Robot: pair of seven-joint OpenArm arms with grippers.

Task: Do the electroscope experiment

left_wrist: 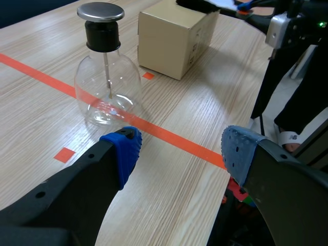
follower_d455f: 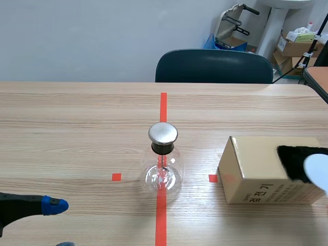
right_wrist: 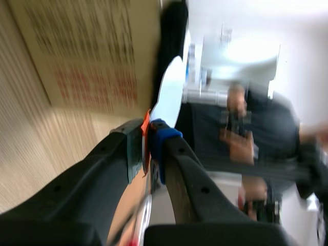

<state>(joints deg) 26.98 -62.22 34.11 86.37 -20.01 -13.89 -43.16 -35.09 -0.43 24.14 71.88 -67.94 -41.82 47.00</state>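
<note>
The electroscope, a clear glass flask with a black neck and a round metal cap, stands on the red tape line at mid-table. To its right a cardboard box carries a black fur cloth. A white paddle lies against the fur. My right gripper is shut on the paddle's orange handle, with the white blade reaching ahead beside the fur. My left gripper hangs open near the table's front left, the electroscope just ahead of it, nothing between its fingers.
A dark chair stands behind the table's far edge. Cardboard boxes are stacked at the back right, off the table. In the left wrist view the table's edge runs close under my right-hand finger.
</note>
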